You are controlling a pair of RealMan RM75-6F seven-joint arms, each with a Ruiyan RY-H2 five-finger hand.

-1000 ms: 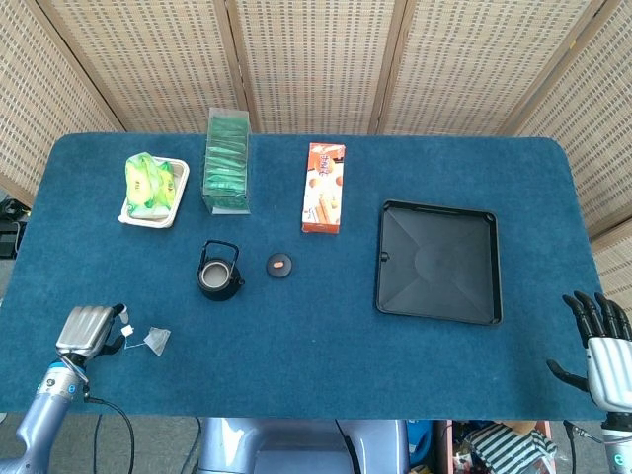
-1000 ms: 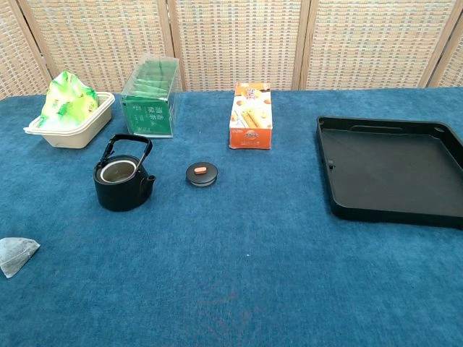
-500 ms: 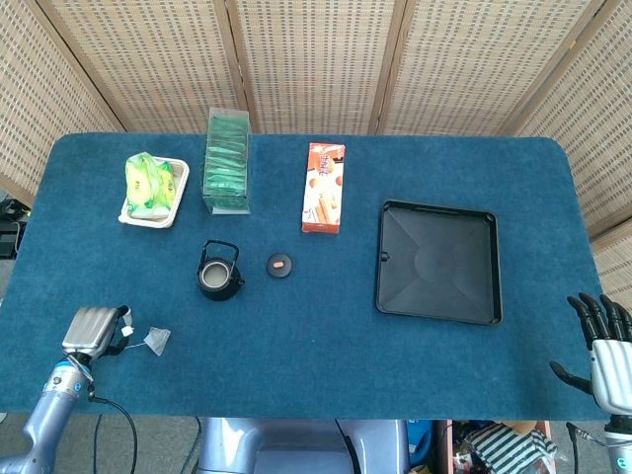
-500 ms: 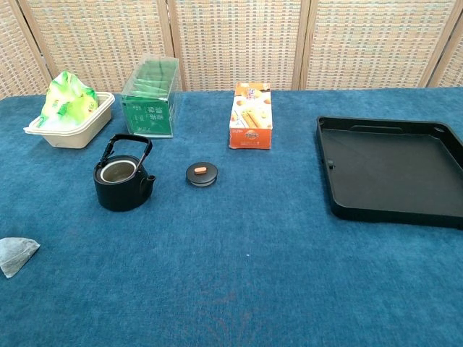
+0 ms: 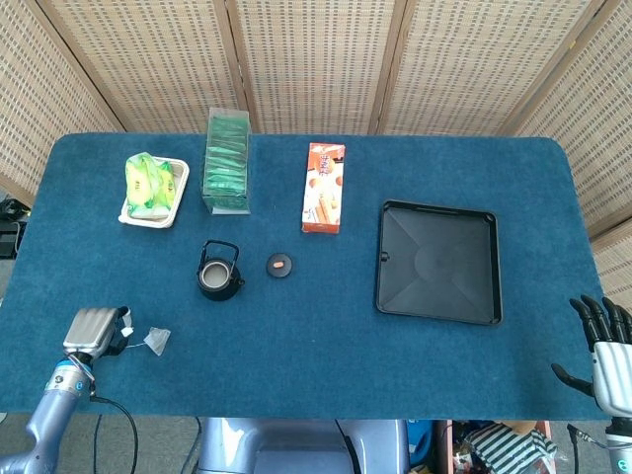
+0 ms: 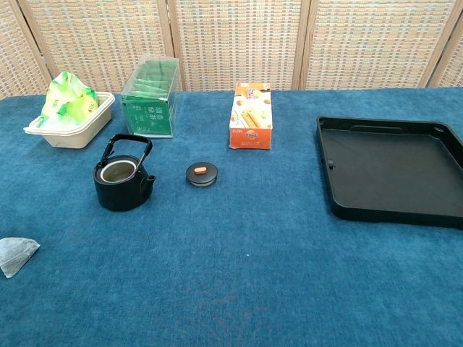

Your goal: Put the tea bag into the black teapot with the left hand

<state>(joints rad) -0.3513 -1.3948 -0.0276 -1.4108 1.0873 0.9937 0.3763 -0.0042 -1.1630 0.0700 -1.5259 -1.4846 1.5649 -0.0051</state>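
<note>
Left hand (image 5: 91,331) at near-left table edge, back of hand up, fingers curled under; seems to pinch the string and tag of the tea bag (image 5: 156,340), though the contact itself is too small to confirm. Bag pouch lying on the blue cloth just right of the hand, also seen at far left in chest view. Black teapot (image 5: 218,272) well apart, up and to the right, lid off, mouth open, handle upright. Lid (image 5: 279,265) just beside it on the cloth. Right hand (image 5: 607,346) at near-right edge, fingers spread, holding nothing.

Step in hand, by judgement: pick-up of the bag, transport not yet done. Next move: lift by the string, carry over the pot mouth, clear the handle, lower, release.
</note>
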